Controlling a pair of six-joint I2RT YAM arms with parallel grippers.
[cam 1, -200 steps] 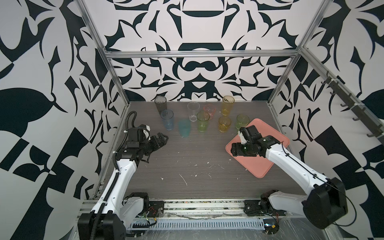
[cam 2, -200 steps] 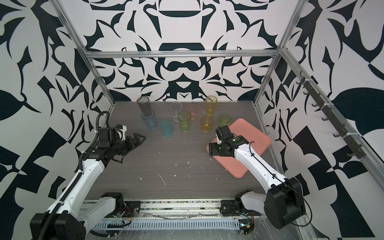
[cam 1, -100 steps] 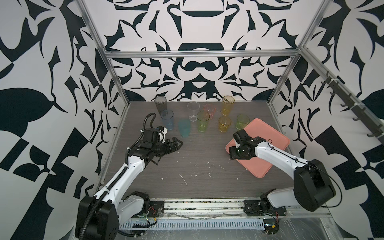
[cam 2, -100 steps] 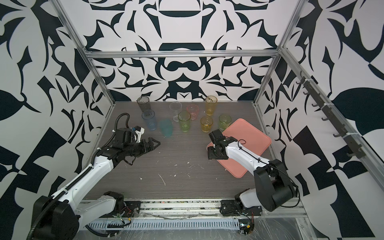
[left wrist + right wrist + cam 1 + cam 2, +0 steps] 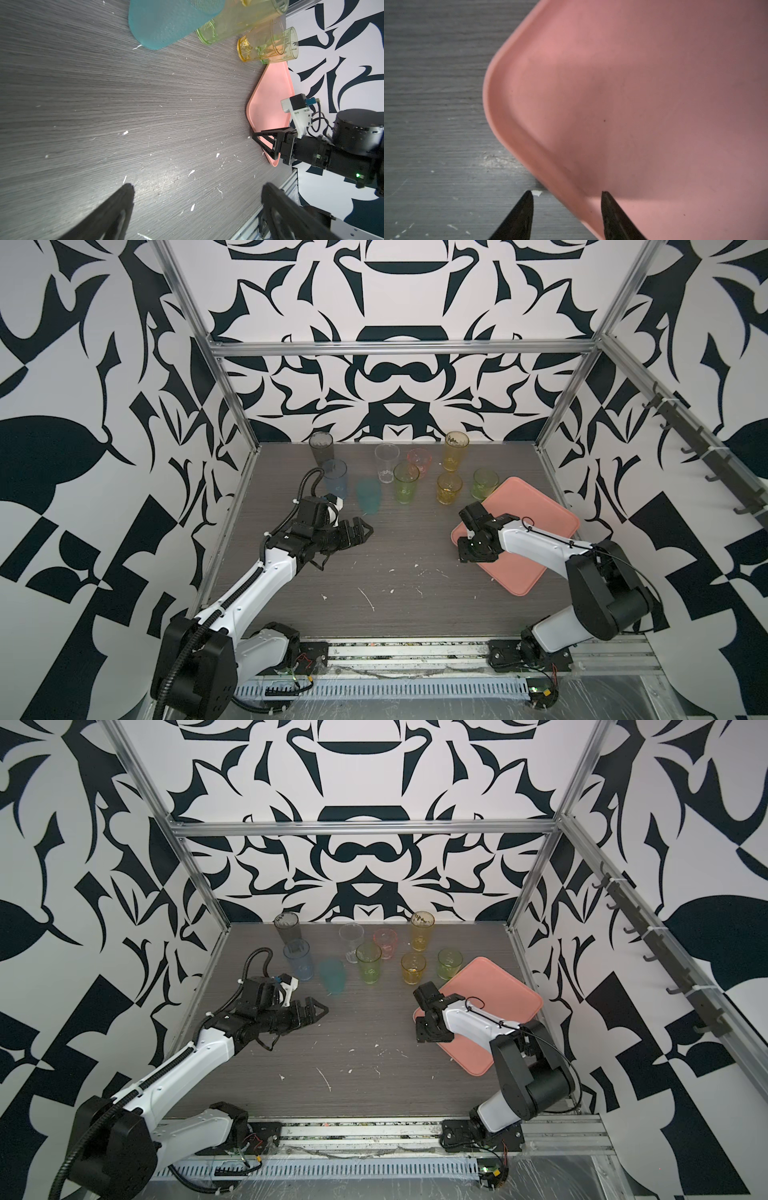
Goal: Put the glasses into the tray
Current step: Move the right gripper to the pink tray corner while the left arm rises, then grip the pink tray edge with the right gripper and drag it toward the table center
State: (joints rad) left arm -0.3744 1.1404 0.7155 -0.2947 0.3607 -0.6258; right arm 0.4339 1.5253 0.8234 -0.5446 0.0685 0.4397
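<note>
Tray (image 5: 536,506): lies flat on the surface (image 5: 395,585), turned cornerwise.
Glasses: 9, all standing on the surface outside the tray, off its far-left side.
Nearest the tray: short green glass (image 5: 484,484), just beside the tray's far corner; short amber glass (image 5: 449,488) next, a little farther left.
Farther from the tray: tall yellow glass (image 5: 456,450), pink glass (image 5: 419,460), tall green glass (image 5: 406,482), clear glass (image 5: 386,462).
Farthest from the tray: teal glass (image 5: 368,496), blue glass (image 5: 335,477), grey glass (image 5: 321,446).
Right pincer (image 5: 566,193): at the tray's near-left edge, by its left corner. The jaws are partly apart astride the rim, 1 finger above the tray floor and 1 above the surface outside. It is not clamped on the rim.
Left pincer (image 5: 365,529): spread wide, grasping nothing, above the surface well left of the tray, near the teal glass.
</note>
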